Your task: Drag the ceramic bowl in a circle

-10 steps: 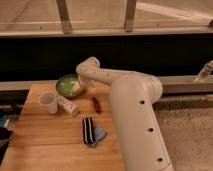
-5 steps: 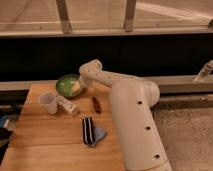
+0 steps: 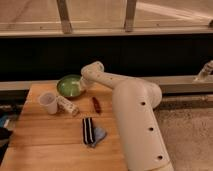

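Camera view: my gripper point(image 3: 83, 83) sits at the right rim of the round, glossy green ceramic bowl point(image 3: 68, 86) on the planked wooden table point(image 3: 45, 137) — whether it grips, I cannot tell.

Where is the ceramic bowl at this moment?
In the camera view, the ceramic bowl sits near the far edge of the wooden table, on its left half, just behind the white cup, with the gripper at its right rim.

Gripper point(image 3: 83, 84) sat at right rim of ceramic bowl point(image 3: 68, 86), at far edge of wooden table point(image 3: 45, 146). White cup point(image 3: 48, 102) stood near bowl, on its near side; small red object point(image 3: 96, 104) lay to right.
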Robot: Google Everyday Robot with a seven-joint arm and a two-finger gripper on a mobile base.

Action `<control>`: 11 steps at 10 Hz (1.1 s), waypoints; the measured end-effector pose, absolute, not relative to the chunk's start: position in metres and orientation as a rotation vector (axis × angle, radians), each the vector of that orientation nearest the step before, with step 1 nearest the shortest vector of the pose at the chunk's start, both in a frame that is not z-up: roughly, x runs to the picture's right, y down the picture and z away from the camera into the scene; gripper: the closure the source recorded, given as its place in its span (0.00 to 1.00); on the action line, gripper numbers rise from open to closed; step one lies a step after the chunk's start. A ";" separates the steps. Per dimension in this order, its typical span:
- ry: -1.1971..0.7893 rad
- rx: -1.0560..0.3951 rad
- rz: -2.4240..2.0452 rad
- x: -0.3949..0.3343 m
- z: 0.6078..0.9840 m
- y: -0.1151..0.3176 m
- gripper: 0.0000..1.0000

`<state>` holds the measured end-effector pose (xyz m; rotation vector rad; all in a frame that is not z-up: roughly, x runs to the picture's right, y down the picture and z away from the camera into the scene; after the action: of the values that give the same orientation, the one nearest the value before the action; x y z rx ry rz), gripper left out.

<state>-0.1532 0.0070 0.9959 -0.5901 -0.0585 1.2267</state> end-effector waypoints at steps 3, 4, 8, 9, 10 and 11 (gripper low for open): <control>-0.053 -0.569 1.218 -0.148 0.986 0.005 1.00; -0.048 -0.559 1.216 -0.146 0.982 0.004 1.00; 0.003 -0.489 1.228 -0.116 0.959 -0.007 1.00; 0.030 -0.469 1.233 -0.102 0.952 -0.008 1.00; 0.061 -0.454 1.240 -0.088 0.947 -0.006 1.00; 0.084 -0.443 1.247 -0.077 0.944 -0.004 1.00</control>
<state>-0.0767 -0.0040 0.9440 -0.4427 0.0838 1.2468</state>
